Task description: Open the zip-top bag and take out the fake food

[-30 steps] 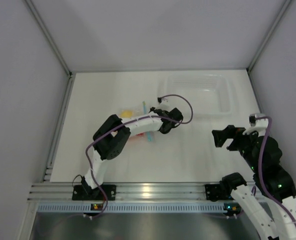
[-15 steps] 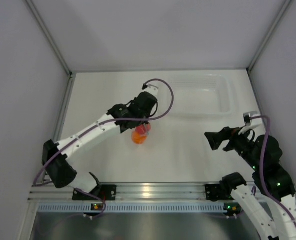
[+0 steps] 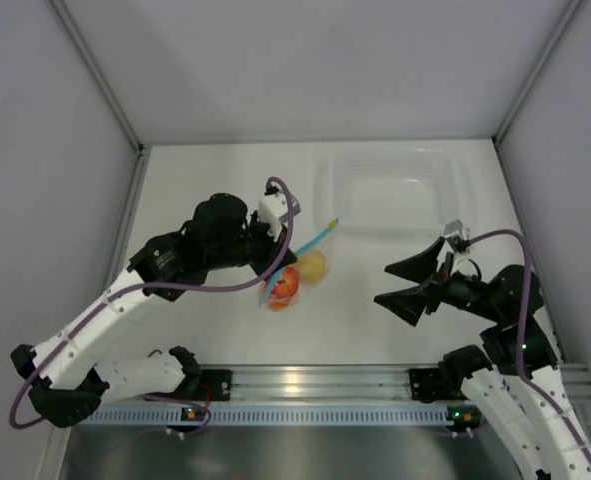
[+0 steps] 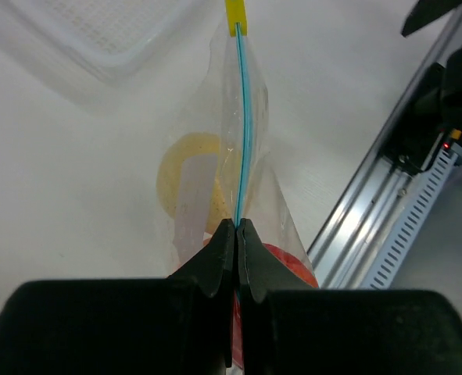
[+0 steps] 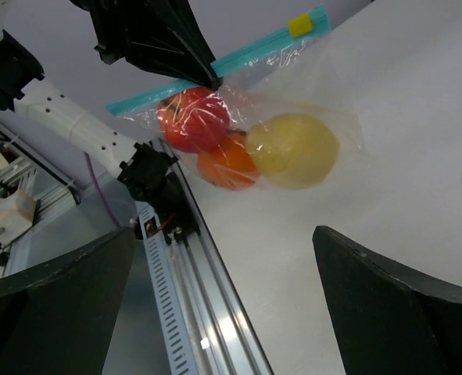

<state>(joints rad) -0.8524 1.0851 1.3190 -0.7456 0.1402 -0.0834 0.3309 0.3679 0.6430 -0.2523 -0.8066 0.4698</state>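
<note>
Top view, left gripper (image 3: pixel 280 248): it is reaching over the middle of the counter (image 3: pixel 360 335), and its fingers are pressing together on the light blue zip strip (image 3: pixel 320 238) of the zip-top bag (image 3: pixel 297 278).
Top view, fake food: a red fruit (image 3: pixel 283 287) and a yellow fruit (image 3: pixel 314 266) are showing through the plastic below the strip. The third fruit is not showing clearly here.
Top view, right gripper (image 3: pixel 403 283): it is pointing toward the bag from the right, with its fingers spread wide and holding nothing, well apart from the bag.
Top view, tray (image 3: pixel 395 190): it is lying on the far right part of the counter, behind the bag.
Left wrist view, left gripper (image 4: pixel 236 230): the two black fingers are pinching the zip strip (image 4: pixel 243 133), which is running straight away from them to a yellow tab (image 4: pixel 235 16) at its far end.
Left wrist view, fake food: the yellow fruit (image 4: pixel 185 183) is lying left of the strip and the red fruit (image 4: pixel 291 269) right of it, just beside the fingers.
Left wrist view, surroundings: a corner of the tray (image 4: pixel 113 43) is showing at the upper left and a metal rail (image 4: pixel 371 226) at the right.
Right wrist view, right gripper (image 5: pixel 223 234): its fingers are standing far apart at the lower corners, with nothing between them.
Right wrist view, zip-top bag (image 5: pixel 277 86): it is hanging from the left gripper (image 5: pixel 207 76) by the zip strip (image 5: pixel 246 53), which is tilting with the yellow tab (image 5: pixel 299 25) at the higher end.
Right wrist view, fake food: the red fruit (image 5: pixel 193 119), an orange fruit (image 5: pixel 227 166) and the yellow fruit (image 5: pixel 293 148) are crowding together inside the bag. The bag is not touching the counter.
</note>
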